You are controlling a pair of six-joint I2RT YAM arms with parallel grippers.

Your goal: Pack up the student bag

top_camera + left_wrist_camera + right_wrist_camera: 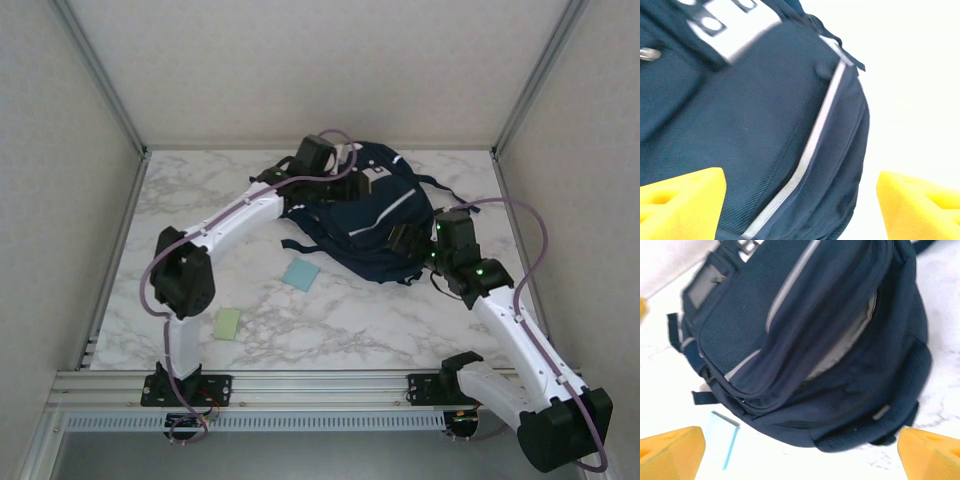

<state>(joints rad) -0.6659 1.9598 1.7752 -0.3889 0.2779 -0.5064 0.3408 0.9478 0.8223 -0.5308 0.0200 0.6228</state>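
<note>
Student bag (372, 215) lies flat on the table (180, 190), centre-right, its top close to the far edge. The main zip pocket gapes with grey lining showing; contents cannot be made out. Left gripper (800, 210) is over the bag's far end, fingers wide apart, gripping nothing. Right gripper (800, 455) is at its near end, likewise spread, nothing held. Blue sheet (300, 274) lies just beside the bag's near-left side, green sheet (228, 323) closer to the near edge. Bare marble toward the far-left corner.
</note>
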